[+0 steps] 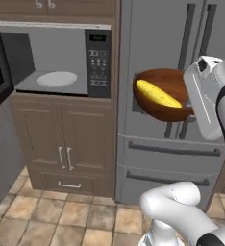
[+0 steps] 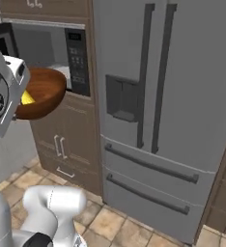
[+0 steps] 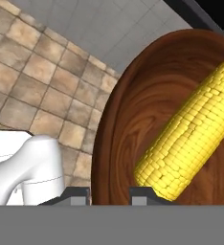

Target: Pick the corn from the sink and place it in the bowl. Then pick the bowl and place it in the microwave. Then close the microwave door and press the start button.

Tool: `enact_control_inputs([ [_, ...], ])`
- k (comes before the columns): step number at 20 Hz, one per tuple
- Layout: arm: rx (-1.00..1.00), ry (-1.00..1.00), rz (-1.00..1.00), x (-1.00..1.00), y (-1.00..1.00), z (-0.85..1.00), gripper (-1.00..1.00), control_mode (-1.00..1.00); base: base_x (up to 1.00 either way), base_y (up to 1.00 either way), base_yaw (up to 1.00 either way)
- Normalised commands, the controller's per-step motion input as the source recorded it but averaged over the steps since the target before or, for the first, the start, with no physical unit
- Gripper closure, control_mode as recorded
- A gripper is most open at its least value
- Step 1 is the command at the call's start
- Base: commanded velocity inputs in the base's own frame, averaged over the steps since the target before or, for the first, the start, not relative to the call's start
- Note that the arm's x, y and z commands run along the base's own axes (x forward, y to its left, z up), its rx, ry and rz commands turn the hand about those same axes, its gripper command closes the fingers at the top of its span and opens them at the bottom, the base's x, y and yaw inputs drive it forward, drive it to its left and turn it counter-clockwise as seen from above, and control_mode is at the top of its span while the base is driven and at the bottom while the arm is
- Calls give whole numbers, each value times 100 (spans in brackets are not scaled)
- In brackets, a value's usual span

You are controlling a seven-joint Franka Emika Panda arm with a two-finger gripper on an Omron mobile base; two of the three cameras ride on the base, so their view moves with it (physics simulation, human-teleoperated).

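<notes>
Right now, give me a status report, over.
Tool shut on bowl rim. Corn inside, bowl airborne. Microwave open, turntable bare.

The corn (image 3: 190, 143) is bright yellow, its kernels in neat bumpy rows. The bowl (image 3: 133, 110) is a glossy reddish-brown wood with dark swirling grain. The microwave (image 1: 61, 60) has a grey interior, a white turntable plate (image 1: 57, 79) and a black control panel (image 1: 98, 62) with pale buttons. The refrigerator (image 2: 153, 111) is flat steel grey with darker handles. The cabinets (image 1: 64, 144) are mid-brown wood with silver pulls. The floor (image 3: 37, 81) is tan and beige mottled tile with dark grout.
</notes>
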Motion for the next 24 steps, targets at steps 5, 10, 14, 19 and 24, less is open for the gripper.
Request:
enact_control_inputs([
  [5,0,0,0,0,0,0,100,100,54,60,-44],
  [10,0,0,0,0,0,0,100,100,29,53,-39],
  [14,0,0,0,0,0,0,100,100,2,71,-36],
  [19,0,0,0,0,0,0,100,100,10,82,-28],
  [24,0,0,0,0,0,0,100,100,28,27,-14],
])
